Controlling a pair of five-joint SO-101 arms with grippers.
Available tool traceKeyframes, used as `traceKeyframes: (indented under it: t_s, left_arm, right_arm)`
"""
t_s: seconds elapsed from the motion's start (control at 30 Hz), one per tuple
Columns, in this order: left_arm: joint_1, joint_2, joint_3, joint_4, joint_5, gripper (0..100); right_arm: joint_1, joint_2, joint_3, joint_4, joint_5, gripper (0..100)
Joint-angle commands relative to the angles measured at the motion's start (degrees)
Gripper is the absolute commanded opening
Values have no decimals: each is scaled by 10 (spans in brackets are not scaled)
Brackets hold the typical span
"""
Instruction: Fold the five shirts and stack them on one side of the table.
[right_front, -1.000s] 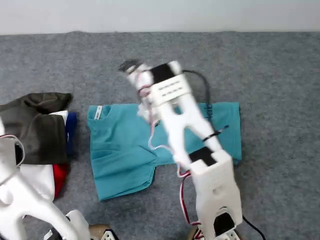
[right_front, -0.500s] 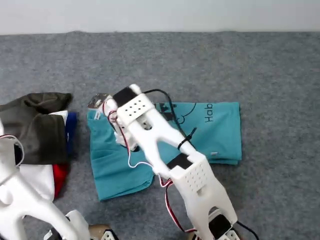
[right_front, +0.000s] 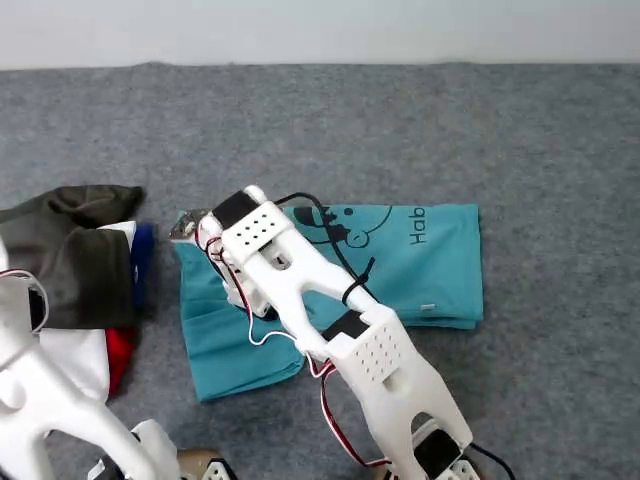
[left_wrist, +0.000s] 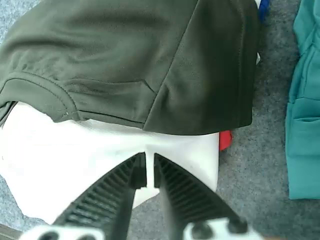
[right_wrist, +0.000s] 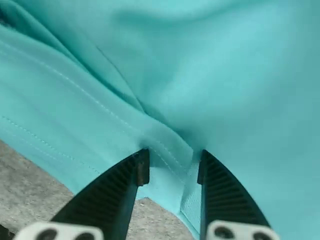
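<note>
1. Straddling a stitched fold of the teal shirt (right_wrist: 225, 75), the right gripper (right_wrist: 171, 162) has its jaws parted, with cloth between them but not clamped.
2. The teal shirt lies partly folded mid-table (right_front: 400, 120), toward the front edge. The right gripper is at the shirt's front side, where the sleeve meets the body.
3. Left gripper (left_wrist: 149, 162) jaws are closed to a thin slit, holding nothing, well above the white shirt (left_wrist: 75, 165).
4. The pile sits at the table's left edge: dark olive shirt (left_wrist: 140, 60) on top, white shirt under it, red shirt (right_front: 120, 350) and blue shirt (right_front: 143, 255) peeking out toward the teal shirt.
5. A narrow strip of table separates the pile from the teal shirt.
</note>
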Motion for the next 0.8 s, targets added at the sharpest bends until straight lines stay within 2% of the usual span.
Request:
traceKeyframes:
  t_s: [0.0,0.2,0.5,0.77]
  left_arm:
    - [-1,-17,-19,5,-4,36]
    - [0,-15,-19,3,-4,36]
    - [0,-14,-19,3,-4,36]
    - [0,-14,-19,2,-4,36]
  right_arm:
    - [-4,-7,-30,21,5,151]
    - [-2,-7,-72,21,5,6]
    - [14,-13,-75,22,13,10]
    - [93,-75,-75,22,23,10]
